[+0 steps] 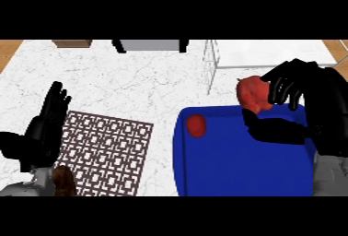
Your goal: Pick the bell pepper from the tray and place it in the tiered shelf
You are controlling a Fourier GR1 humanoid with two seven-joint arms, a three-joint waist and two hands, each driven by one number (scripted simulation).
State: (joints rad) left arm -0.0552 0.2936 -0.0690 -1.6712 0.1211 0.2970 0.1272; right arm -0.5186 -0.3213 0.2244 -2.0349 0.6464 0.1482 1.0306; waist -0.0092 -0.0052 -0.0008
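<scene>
My right hand is curled round a red bell pepper, fingers over its top and thumb below. It holds the pepper over the far edge of the blue tray, which fills the lower right. A smaller red item lies on the tray near its far left corner. Just beyond the pepper, at the upper right, stands the pale tiered shelf with a thin upright post on its left side. My left hand rests open at the left edge, fingers up.
A brown patterned mat lies on the white marble counter left of the tray. A brown object sits by my left forearm. At the back edge are a brown box and a grey item with black legs.
</scene>
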